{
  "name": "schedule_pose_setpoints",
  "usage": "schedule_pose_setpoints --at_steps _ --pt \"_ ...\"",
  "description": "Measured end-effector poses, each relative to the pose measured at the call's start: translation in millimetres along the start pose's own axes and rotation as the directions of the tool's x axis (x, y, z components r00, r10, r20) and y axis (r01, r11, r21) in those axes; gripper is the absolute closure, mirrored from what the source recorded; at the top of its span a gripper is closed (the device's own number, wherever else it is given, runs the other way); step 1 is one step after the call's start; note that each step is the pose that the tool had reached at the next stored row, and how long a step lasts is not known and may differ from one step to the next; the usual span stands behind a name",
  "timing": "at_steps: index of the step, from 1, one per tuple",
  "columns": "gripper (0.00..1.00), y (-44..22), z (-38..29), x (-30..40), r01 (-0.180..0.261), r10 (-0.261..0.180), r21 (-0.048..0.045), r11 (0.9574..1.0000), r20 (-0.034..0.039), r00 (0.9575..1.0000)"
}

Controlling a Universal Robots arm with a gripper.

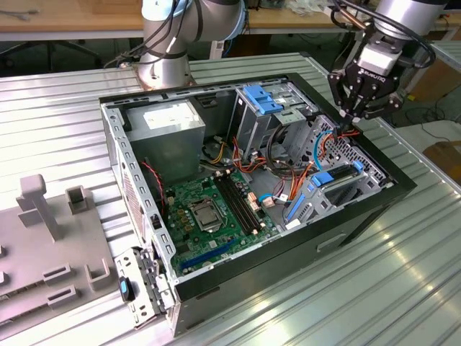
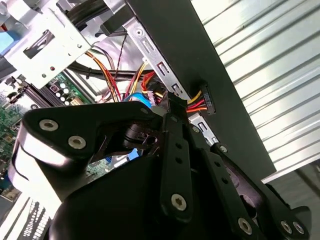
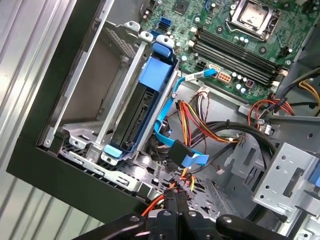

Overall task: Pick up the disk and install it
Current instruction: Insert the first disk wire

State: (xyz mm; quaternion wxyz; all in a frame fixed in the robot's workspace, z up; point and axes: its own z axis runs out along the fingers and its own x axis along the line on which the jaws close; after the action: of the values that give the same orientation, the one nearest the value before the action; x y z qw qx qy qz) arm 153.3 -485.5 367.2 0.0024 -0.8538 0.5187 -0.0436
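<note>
The disk (image 1: 338,189) sits in the bay at the corner of the open computer case (image 1: 144,216) on the exterior view's right. It has a dark face and blue rails. In the first wrist view the disk (image 3: 135,117) stands on edge between silver bay walls, a blue ribbon cable (image 3: 192,159) curling beside it. My gripper (image 1: 351,117) hangs over the case's far right edge, behind the disk and apart from it. Its fingers are shut, and the tips of my gripper (image 3: 178,199) dip among orange and red power cables (image 3: 200,122). Whether they pinch a cable is hidden.
Inside the case lie the green motherboard (image 1: 209,209), the grey power supply box (image 1: 169,126) and a silver drive cage with blue latches (image 1: 263,101). The arm's base (image 1: 164,50) stands behind the case. A grey fixture plate (image 1: 43,245) lies on the ribbed metal table (image 1: 374,288).
</note>
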Motion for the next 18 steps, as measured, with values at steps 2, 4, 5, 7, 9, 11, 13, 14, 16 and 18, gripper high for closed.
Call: schedule_pose_setpoints --at_steps 2,4,5,7,9,11,13,14,16,18 --pt "0.89 -0.4 -0.1 -0.8 0.028 -0.028 0.0020 0.9996 0.0012 0.9996" --pt "0.89 -0.8 -0.2 -1.6 0.040 -0.040 0.0026 0.9992 -0.0009 0.9992" --pt "0.89 -1.1 -0.4 -2.1 0.043 -0.043 0.0014 0.9991 -0.0056 0.9991" --pt "0.89 -1.7 -1.0 -3.1 0.047 -0.048 -0.0078 0.9988 -0.0247 0.9986" --pt "0.89 -2.2 -1.4 -4.2 0.051 -0.052 -0.0222 0.9985 -0.0502 0.9974" --pt "0.89 -3.1 -1.4 -5.6 0.071 -0.073 -0.0324 0.9969 -0.0695 0.9949" --pt "0.89 -3.1 -1.4 -5.7 0.095 -0.097 -0.0329 0.9949 -0.0730 0.9926" --pt "0.89 -3.1 -1.5 -5.7 0.105 -0.107 -0.0328 0.9939 -0.0738 0.9915" --pt "0.89 -3.2 -1.4 -5.8 0.131 -0.133 -0.0323 0.9909 -0.0755 0.9883" --pt "0.89 -3.2 -1.5 -5.9 0.170 -0.172 -0.0314 0.9850 -0.0776 0.9821"
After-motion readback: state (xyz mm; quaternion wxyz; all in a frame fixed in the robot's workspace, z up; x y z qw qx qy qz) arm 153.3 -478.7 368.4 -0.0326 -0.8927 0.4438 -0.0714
